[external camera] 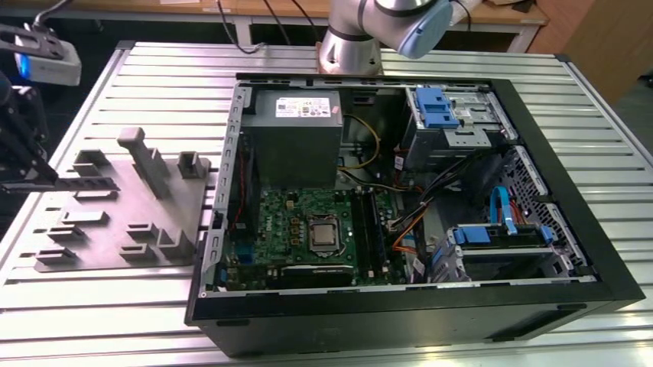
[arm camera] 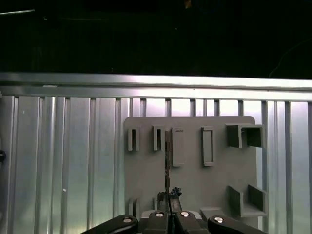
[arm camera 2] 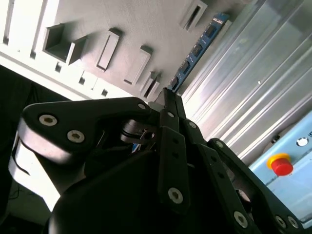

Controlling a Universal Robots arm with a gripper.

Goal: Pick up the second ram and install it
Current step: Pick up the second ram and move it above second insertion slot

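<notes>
Jaws pinch narrow on the near end of the second ram (arm camera 2: 197, 48), edge-on above the fixture plate (arm camera 2: 146, 19); beyond the plate runs the ribbed desk (arm camera: 73, 146). Gripped by one end, the ram may tilt and snag a raised block (arm camera 2: 109, 48).

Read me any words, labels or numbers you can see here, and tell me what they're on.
No text here is legible.
The power supply label is too small to read.
Any marking on the second ram is too blurred to read.
</notes>
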